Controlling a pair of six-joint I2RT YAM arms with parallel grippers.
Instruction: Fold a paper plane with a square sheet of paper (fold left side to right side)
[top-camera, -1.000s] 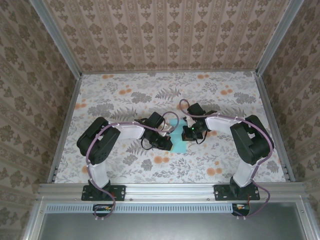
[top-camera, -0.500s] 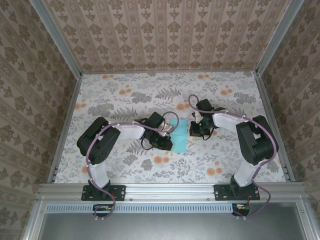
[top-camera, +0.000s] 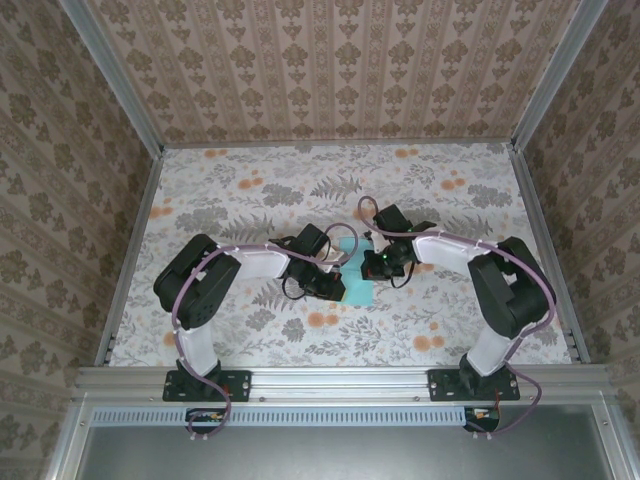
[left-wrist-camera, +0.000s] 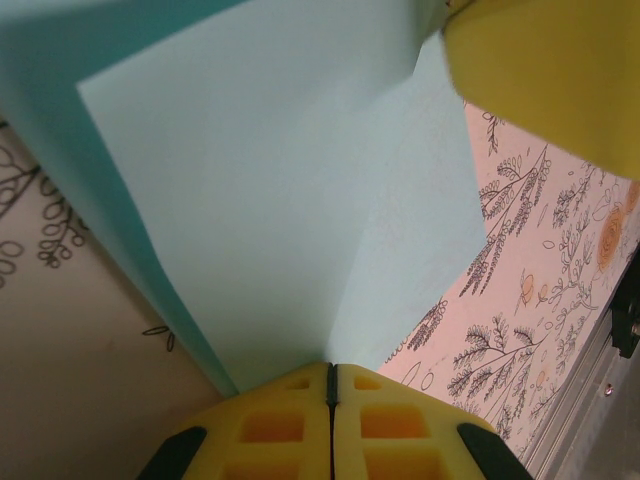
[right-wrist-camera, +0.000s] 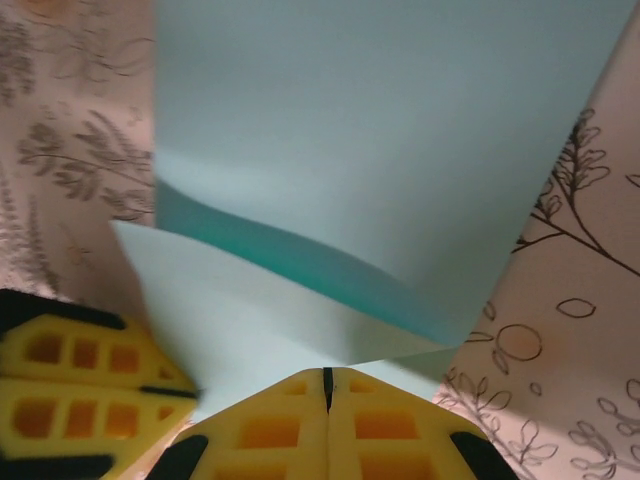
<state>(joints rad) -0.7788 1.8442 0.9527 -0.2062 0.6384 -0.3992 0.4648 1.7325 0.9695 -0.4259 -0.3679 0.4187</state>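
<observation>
The thin, light-turquoise square sheet of paper (top-camera: 358, 291) lies between the two hands on the flower-printed surface (top-camera: 250, 190). It sits just to the right of the left hand (top-camera: 328, 284) and just below and left of the right hand (top-camera: 379, 264), both of which reach in over it from opposite sides.

From the left wrist, the left hand (left-wrist-camera: 332, 372) is clenched. Its yellow fingers (left-wrist-camera: 400, 430) meet in a tight seam with no gap, and the sheet (left-wrist-camera: 270, 200) runs straight down into that seam, so it is grasping the paper by an edge. The paper spreads away from the fingertips like a fan. One side is raised off the surface (left-wrist-camera: 560, 250) with a darker turquoise underside showing along the left. A yellow finger of the right hand (left-wrist-camera: 545, 75) sits at the far corner of the sheet.

From the right wrist, the right hand (right-wrist-camera: 326, 378) is also clenched, fingertips pressed together, and a low flap of the sheet (right-wrist-camera: 380, 130) reaches right up to them. Whether that flap is pinched or only touched I cannot tell. Just left of these fingertips sits the left hand's yellow finger (right-wrist-camera: 70, 390).

The paper is plain and unprinted, doubled over on itself — an upper layer arches above the lower flap, with a deep-turquoise shadowed band between them. Its edges are straight and one soft crease runs along it.
</observation>
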